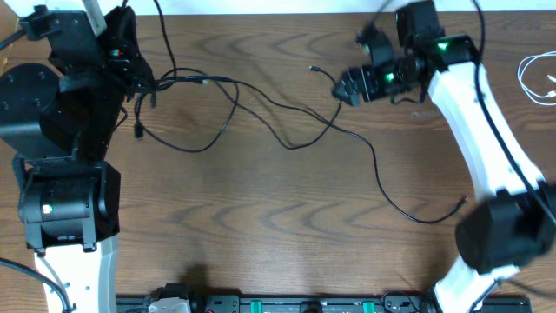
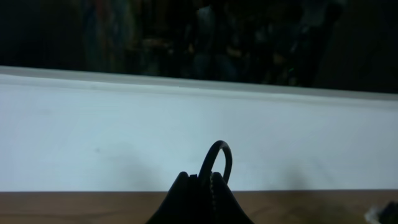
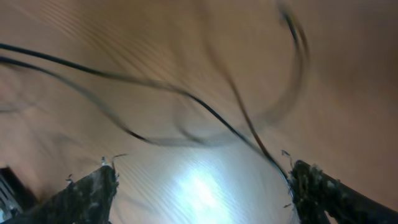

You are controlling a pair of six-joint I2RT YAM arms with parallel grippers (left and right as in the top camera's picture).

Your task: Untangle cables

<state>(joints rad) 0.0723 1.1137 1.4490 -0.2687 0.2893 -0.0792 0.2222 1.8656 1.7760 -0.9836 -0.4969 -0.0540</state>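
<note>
**Left claw** (image 2: 200, 190): clenched on a loop of the black cables (image 2: 219, 144). It is positioned at the far-left corner of the surface (image 1: 261, 226).

**Right claw** (image 3: 199, 180): released, with its fingers (image 3: 93, 190) spread wide. It is positioned over blurred black strands near the far edge, right of centre. Contact with the strands cannot be determined.

**Black cables:** these run from the left claw across the middle of the surface in loose, crossing curves. They end at a plug near the right arm's base.

**White cable** (image 1: 522, 76): coiled at the far-right edge, well apart from the black cables.
</note>
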